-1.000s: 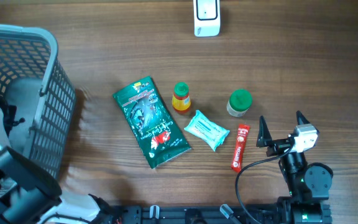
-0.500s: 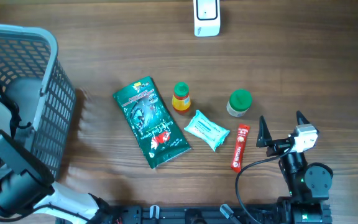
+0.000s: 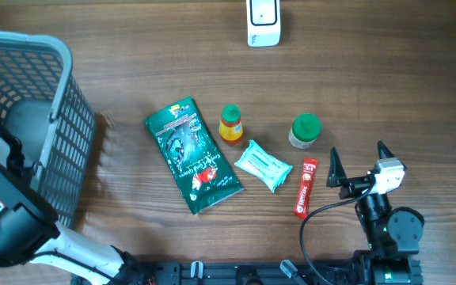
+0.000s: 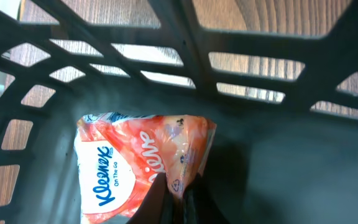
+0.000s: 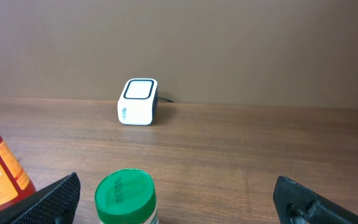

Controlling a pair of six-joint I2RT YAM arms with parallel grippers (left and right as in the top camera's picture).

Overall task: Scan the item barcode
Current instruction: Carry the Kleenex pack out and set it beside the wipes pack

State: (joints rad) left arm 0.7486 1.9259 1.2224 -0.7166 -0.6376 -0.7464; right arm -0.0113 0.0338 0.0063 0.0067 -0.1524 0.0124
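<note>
Kleenex tissue pack [image 4: 142, 162] lies on the floor of the grey plastic basket [image 3: 62, 119] at the left of the table, printed front up, and no barcode can be seen on that face. The basket's walls are tall and slatted, so the lift is best made straight up until the pack is clear of the rim, and only then carried across. The green pouch [image 3: 190, 156] and the smaller goods beside it, an orange bottle [image 3: 230, 124], a green-lidded jar [image 3: 305, 131], a teal wipes pack [image 3: 263, 165] and a red stick sachet [image 3: 305, 188], lie in the middle of the table, to the right of the basket. They should be passed over at height and not brushed. The white scanner [image 3: 263, 22] stands well apart at the far edge, its window facing up, so the coded face would have to be turned downward above it; which face that is cannot be told yet. The right gripper [image 3: 358, 149] rests near the front edge with its jaws wide apart and nothing between them. The left gripper [image 4: 180, 202] is closed with its fingers together on the pack's lower corner. Since only a thin fold of soft wrapper is pinched, a slow lift is advised, lest the pack swing or slip free.
</note>
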